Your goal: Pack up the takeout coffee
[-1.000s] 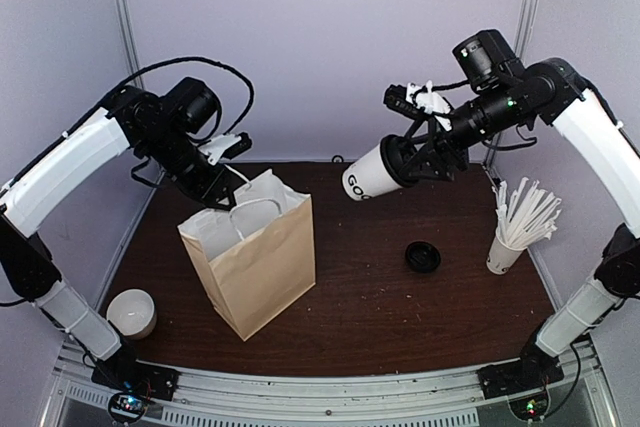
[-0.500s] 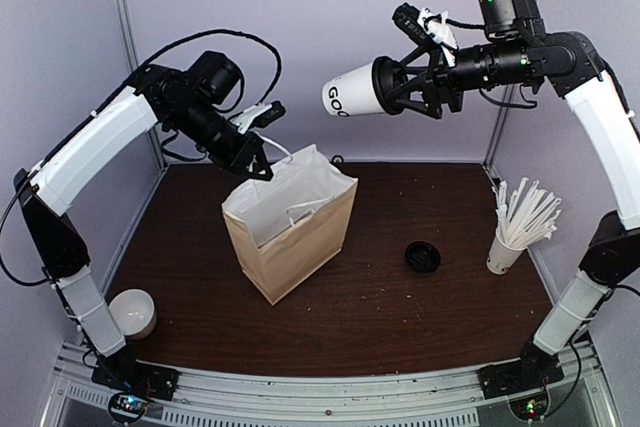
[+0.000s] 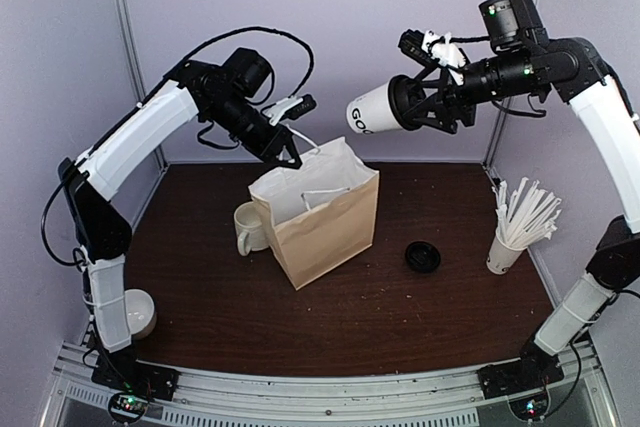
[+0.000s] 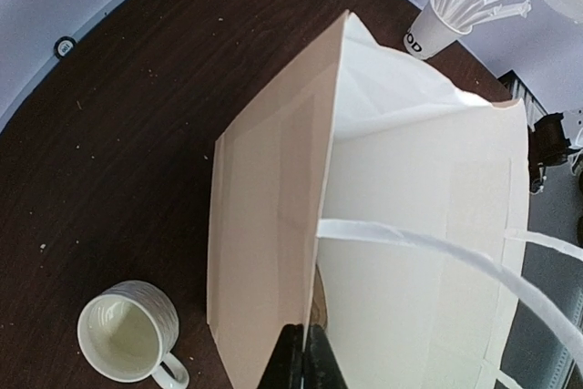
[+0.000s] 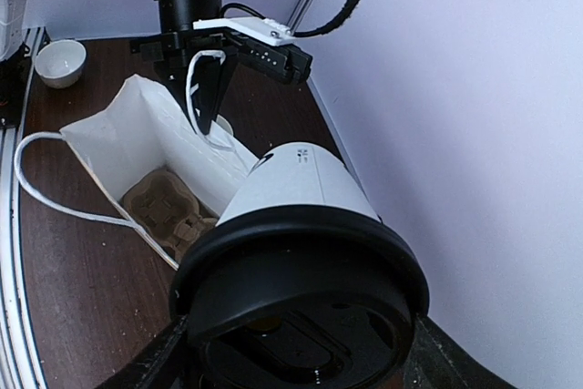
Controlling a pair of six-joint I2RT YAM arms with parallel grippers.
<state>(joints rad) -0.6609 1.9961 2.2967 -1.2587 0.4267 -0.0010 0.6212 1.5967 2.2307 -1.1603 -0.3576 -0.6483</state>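
Takeout coffee [image 3: 373,113] hangs high over the far right of the desk [image 3: 370,317], lying on its side with its white base pointing left and its black-lidded end clenched between the right fingers [image 3: 425,125], which press on either side of the lid. It sits above and just right of the open mouth of the paper bag [image 3: 330,227]. The left fingers [image 4: 288,366] are pinched together on the bag's far left rim, and a cream mug [image 3: 247,228] stands just left of the bag.
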